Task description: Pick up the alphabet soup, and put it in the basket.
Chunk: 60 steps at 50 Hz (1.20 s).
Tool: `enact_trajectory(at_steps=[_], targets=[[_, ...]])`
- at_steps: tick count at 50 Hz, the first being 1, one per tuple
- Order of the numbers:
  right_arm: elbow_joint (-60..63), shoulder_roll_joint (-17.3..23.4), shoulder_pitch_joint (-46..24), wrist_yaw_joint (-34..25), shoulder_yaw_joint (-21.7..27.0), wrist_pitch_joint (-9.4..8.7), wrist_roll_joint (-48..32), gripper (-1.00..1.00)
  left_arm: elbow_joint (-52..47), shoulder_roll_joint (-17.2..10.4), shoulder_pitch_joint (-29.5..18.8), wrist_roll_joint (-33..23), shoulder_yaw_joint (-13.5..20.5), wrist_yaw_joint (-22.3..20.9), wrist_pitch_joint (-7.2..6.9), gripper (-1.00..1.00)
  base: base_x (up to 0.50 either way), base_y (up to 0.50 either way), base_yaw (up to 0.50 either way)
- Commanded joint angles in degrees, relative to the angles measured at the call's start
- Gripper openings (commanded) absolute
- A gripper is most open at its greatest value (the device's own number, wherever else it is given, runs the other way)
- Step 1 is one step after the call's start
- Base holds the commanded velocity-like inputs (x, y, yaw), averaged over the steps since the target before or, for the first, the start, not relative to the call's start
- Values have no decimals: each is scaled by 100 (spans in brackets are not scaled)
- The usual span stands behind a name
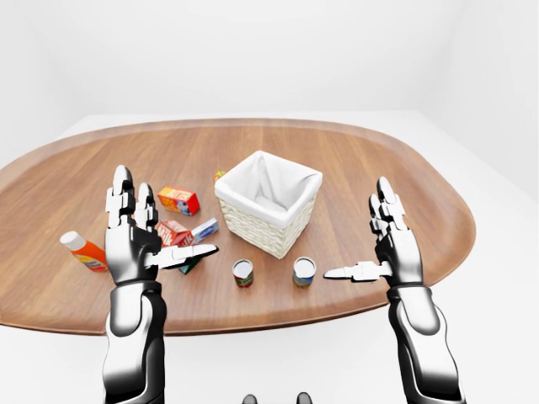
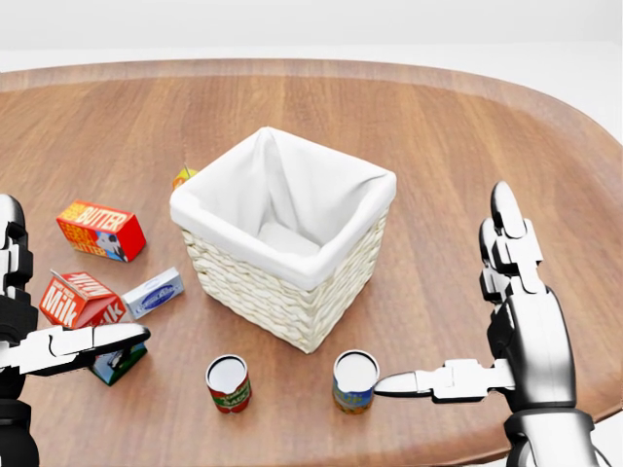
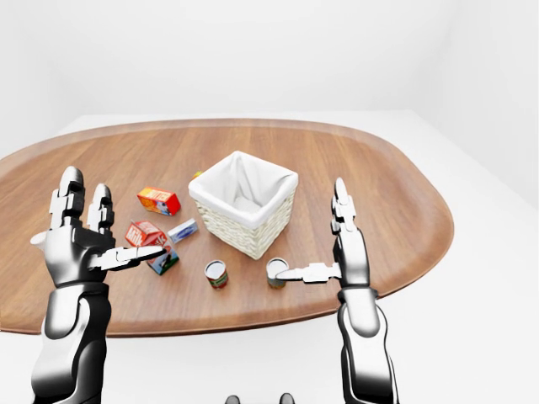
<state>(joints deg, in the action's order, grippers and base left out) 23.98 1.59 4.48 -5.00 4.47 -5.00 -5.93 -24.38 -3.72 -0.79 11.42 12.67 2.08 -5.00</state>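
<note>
Soup can (image 2: 355, 381) with the blue and yellow label looks like the alphabet soup, though the words are too small to read. It stands upright near the bottom edge of the tabletop (image 2: 467, 146), just below the basket (image 2: 282, 233). A red can (image 2: 228, 383) stands beside it on the left. The right hand (image 2: 506, 331) is nearer, fingers spread wide, holding nothing, and its thumb tip nearly reaches the soup can from the right. The left hand (image 1: 135, 240) is spread and empty too. The basket has only its white cloth inside.
</note>
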Motion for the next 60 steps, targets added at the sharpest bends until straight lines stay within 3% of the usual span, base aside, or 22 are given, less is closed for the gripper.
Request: enact_trajectory(at_steps=[1, 33, 57, 58, 59, 60], targets=[[-43, 0, 1, -3, -18, 0, -21, 100, 6, -1, -2, -6, -1, 1, 0, 100, 29, -6, 0], [-22, -11, 19, -10, -39, 0, -32, 100, 12, -4, 2, 0, 11, 2, 0, 100, 28, -5, 0], [-615, 5, 113, 29, -155, 0, -416, 100, 52, -9, -16, -13, 4, 15, 0, 100, 0, 0, 0], [-691, 3, 127, 59, -168, 77, -444, 100, 41, -8, -10, -21, -1, 17, 0, 100, 0, 0, 0], [-787, -10, 139, 146, -171, 275, -487, 100, 73, -3, -9, -33, -9, 10, 0, 100, 0, 0, 0], [-825, -11, 135, 169, -172, 266, -512, 100, 94, -4, -13, -38, -10, 6, 0, 100, 0, 0, 0]])
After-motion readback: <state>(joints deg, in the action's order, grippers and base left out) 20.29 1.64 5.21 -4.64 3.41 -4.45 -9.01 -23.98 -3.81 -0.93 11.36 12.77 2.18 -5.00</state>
